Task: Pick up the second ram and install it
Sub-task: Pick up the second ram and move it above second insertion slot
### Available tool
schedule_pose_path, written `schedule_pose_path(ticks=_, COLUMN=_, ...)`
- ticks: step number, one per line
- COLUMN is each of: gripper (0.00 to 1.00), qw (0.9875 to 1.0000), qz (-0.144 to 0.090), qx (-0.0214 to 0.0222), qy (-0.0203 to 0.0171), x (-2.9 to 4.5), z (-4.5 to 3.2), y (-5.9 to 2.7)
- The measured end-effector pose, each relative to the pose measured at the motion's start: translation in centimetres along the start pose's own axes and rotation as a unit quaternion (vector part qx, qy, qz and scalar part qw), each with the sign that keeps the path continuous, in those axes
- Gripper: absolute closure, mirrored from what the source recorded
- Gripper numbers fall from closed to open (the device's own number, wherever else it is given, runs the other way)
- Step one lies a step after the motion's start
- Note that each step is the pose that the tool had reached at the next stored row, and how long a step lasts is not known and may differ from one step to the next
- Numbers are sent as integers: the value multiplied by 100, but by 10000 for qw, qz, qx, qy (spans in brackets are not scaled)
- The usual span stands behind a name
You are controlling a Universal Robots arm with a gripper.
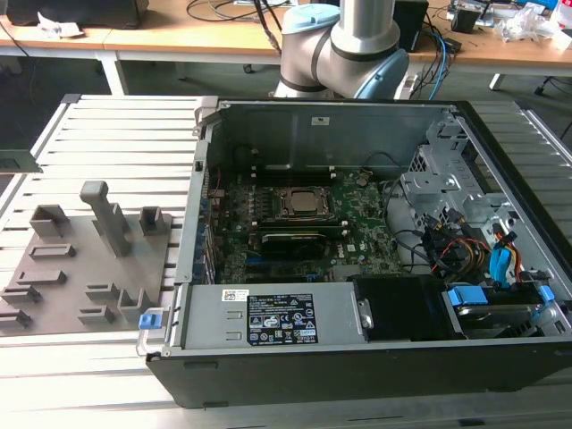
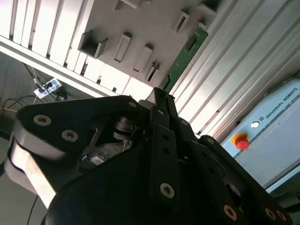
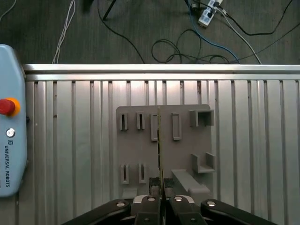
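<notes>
Green stick clamped: gripper [image 3: 161, 188] fingers were closed tight on the second ram [image 3: 160, 140], pinching it near the middle, with the board sticking out on both sides of the fingertips. In the first wrist view the ram showed edge-on as a thin line. In the second wrist view its green face [image 2: 186, 54] was visible running out from the gripper [image 2: 162, 96].

The ram lay over the grey fixture plate [image 3: 136, 150], lined up between two columns of its slots. It sat clear of the plate.

The plate rested on the slatted aluminium table [image 3: 70, 140]. A pale blue box [image 3: 9, 140] with a red button [image 3: 5, 106] sat at the table edge, well apart from the plate. Loose cables [image 3: 187, 47] lay on the floor beyond the table.

In the exterior view the arm [image 1: 344, 45] rose behind the open computer case [image 1: 357, 371], which had its motherboard [image 1: 357, 223] exposed. The same plate [image 1: 80, 259] was on the table [image 1: 125, 134] to the exterior view's left of the case.
</notes>
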State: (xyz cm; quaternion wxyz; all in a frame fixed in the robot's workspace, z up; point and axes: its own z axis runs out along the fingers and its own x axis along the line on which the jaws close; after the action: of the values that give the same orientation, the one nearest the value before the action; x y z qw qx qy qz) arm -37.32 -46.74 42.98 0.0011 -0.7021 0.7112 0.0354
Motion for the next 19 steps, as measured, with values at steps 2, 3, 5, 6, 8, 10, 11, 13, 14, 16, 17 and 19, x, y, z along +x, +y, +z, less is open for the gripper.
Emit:
schedule_pose_path(ticks=2, gripper=87, qw=10000, qz=0, qx=-13, qy=-6, x=-137, z=5, y=-36)
schedule_pose_path(ticks=3, gripper=87, qw=10000, qz=1, qx=-19, qy=-5, x=-229, z=9, y=-54)
schedule_pose_path(ticks=5, gripper=87, qw=10000, qz=1, qx=-23, qy=-6, x=-319, z=13, y=-73)
schedule_pose_path(ticks=6, gripper=87, qw=10000, qz=1, qx=-23, qy=-6, x=-320, z=13, y=-73)
schedule_pose_path(ticks=8, gripper=87, qw=10000, qz=0, qx=-24, qy=-6, x=-321, z=13, y=-74)
schedule_pose_path(ticks=10, gripper=87, qw=10000, qz=1, qx=-24, qy=-6, x=-323, z=13, y=-74)
schedule_pose_path(ticks=11, gripper=87, qw=10000, qz=1, qx=-24, qy=-4, x=-325, z=13, y=-79)
schedule_pose_path(ticks=13, gripper=87, qw=10000, qz=2, qx=-24, qy=7, x=-326, z=7, y=-172)
schedule_pose_path(ticks=14, gripper=87, qw=10000, qz=2, qx=-24, qy=9, x=-326, z=6, y=-210)
schedule_pose_path(ticks=16, gripper=87, qw=10000, qz=2, qx=-23, qy=9, x=-327, z=2, y=-298)
schedule_pose_path(ticks=17, gripper=87, qw=10000, qz=1, qx=-24, qy=10, x=-327, z=0, y=-341)
schedule_pose_path(ticks=19, gripper=87, qw=10000, qz=2, qx=-24, qy=10, x=-330, z=-7, y=-481)
